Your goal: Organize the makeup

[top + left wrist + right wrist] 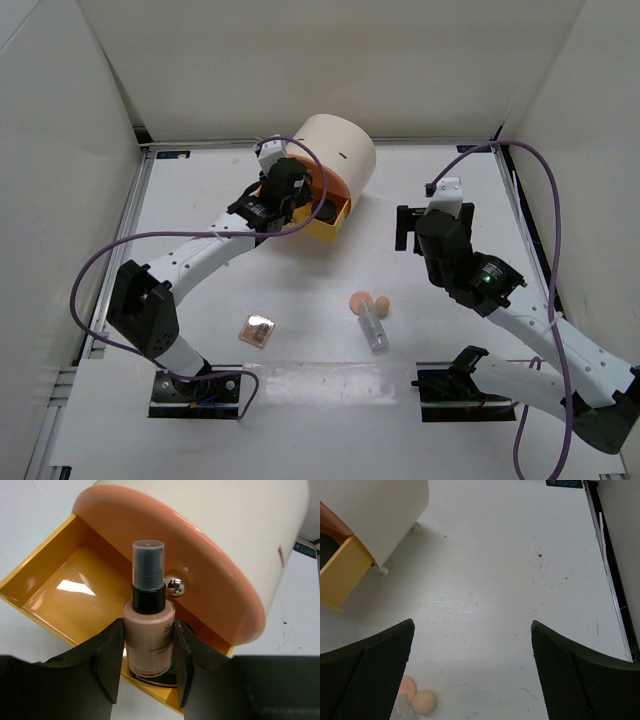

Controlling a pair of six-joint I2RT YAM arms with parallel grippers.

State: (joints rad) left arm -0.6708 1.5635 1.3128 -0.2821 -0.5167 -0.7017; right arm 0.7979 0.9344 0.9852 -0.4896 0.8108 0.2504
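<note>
My left gripper (149,652) is shut on a beige foundation bottle (149,639) with a black pump and a clear cap. It holds the bottle upright over the near corner of the open yellow drawer (60,587). A round dark compact (167,679) lies in the drawer right under the bottle's base. From above, the left gripper (283,192) is at the drawer (332,228). Two peach sponges (367,303), a clear tube (376,331) and a rose-gold palette (258,330) lie on the table. My right gripper (472,645) stands open above bare table, with the sponges (422,701) at its left finger.
The cream cylinder box (336,150) stands at the back centre, and its peach front with a chrome knob (175,586) is in place. White walls close in the table on three sides. The right gripper (432,228) hovers right of the box.
</note>
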